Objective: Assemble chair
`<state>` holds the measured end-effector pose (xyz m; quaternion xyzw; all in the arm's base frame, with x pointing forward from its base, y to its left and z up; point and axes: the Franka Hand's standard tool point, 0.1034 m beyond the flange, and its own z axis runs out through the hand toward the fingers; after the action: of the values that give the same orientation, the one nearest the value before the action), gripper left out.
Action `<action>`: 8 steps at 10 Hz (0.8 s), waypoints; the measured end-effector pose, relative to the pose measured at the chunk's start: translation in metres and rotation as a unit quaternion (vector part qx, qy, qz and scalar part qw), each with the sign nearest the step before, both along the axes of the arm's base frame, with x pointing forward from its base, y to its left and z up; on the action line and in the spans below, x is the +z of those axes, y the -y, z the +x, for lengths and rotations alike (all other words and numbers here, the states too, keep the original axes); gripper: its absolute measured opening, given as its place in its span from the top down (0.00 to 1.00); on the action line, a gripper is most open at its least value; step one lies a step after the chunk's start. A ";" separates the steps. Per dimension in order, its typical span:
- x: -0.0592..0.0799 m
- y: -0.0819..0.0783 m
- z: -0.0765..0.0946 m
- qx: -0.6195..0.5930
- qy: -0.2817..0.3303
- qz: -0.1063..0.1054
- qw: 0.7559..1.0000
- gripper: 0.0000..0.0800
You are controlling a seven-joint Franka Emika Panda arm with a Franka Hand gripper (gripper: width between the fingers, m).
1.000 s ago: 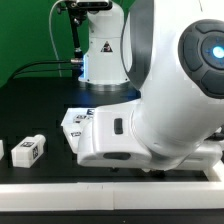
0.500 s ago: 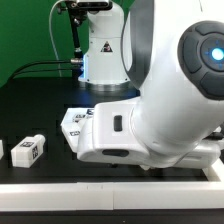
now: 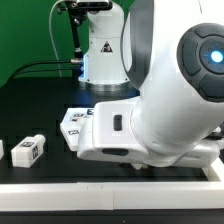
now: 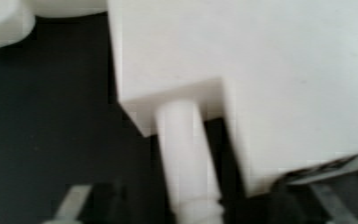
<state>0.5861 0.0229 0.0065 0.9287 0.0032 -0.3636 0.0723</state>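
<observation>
Robot arm (image 3: pixel 170 90) fills most of the exterior view's right, bent low over the black table (image 3: pixel 40 100), and blocks the claw from that side.

A tagged chair piece (image 3: pixel 73 125), white w/ b&w square tags, pokes out from under the arm near table centre; the rest is hidden behind the arm.

In the wrist view a broad white panel (image 4: pixel 247 50) takes up most of the frame, stepped at one corner. A narrow white bar (image 4: pixel 179 140) runs out from that step towards the claw.

Small tagged block (image 3: pixel 30 150) lies on the table at the exterior view's left, well apart from the chair piece. Another white bit (image 3: pixel 2 150) is cut off at the frame edge, can't tell what it is.

Gripper (image 4: pixel 202 195) straddles the bar. Fingers (image 4: pixel 78 205) stand apart, one each side, w/ a dark gap btwn each and the bar. Not clamped on it as far as the blur allows.
</observation>
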 end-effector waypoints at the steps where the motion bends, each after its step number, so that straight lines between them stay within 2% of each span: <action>1: 0.000 0.000 0.000 0.000 0.000 0.000 1.000 0.74; 2: 0.000 0.000 0.000 0.000 0.000 0.000 1.000 0.85; 5: 0.000 0.000 0.000 0.000 0.000 0.000 1.000 0.85; 6: 0.005 0.000 0.003 0.001 0.003 0.001 1.000 0.85; 8: 0.035 0.003 0.016 0.001 0.023 0.007 1.000 0.85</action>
<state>0.6021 0.0195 0.0418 0.9373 0.0048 -0.3423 0.0661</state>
